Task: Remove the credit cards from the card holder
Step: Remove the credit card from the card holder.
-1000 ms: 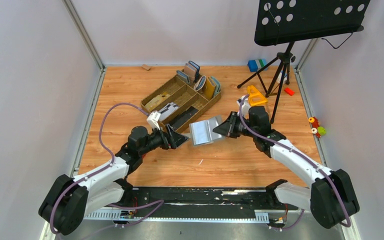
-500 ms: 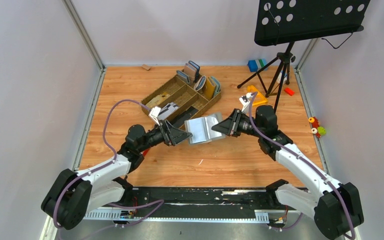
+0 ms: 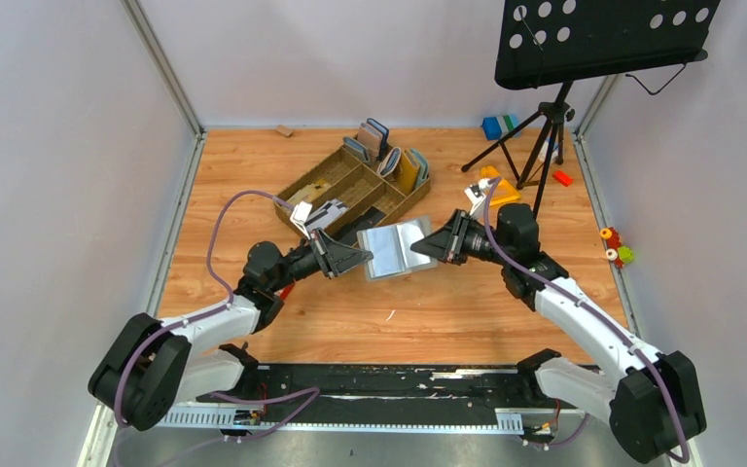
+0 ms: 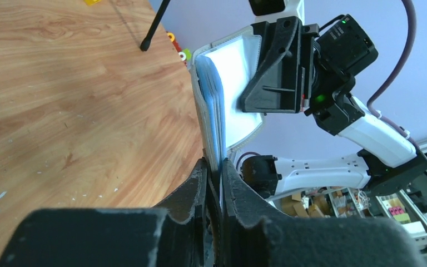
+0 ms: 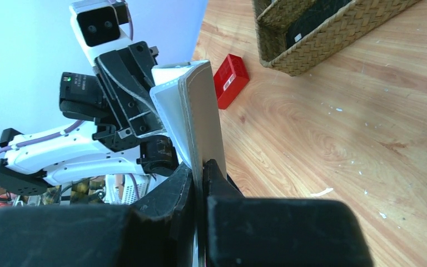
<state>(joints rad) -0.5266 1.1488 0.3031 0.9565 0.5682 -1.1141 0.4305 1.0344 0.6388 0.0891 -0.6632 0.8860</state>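
The grey card holder (image 3: pixel 396 249) hangs spread open above the wooden floor, held between both arms. My left gripper (image 3: pixel 360 257) is shut on its left flap, and in the left wrist view that flap (image 4: pixel 210 117) runs edge-on up from between my fingertips (image 4: pixel 214 167). Thin light-blue layers show along the edge. The credit cards are hidden in the slots. My right gripper (image 3: pixel 428 246) is shut on the right flap, whose grey outer face (image 5: pixel 203 111) stands straight up from my jaws (image 5: pixel 199 167).
A brown woven compartment tray (image 3: pixel 303 185) with upright wallets (image 3: pixel 389 156) lies just behind the holder. A red block (image 5: pixel 231 80) lies by the left arm. A music stand tripod (image 3: pixel 545 126), a yellow piece (image 3: pixel 498 187) and small toys (image 3: pixel 618 248) stand at the right.
My left gripper has moved in toward the holder and shut on its left flap. The holder has risen and shifted slightly toward the tray with the right gripper still shut on it.
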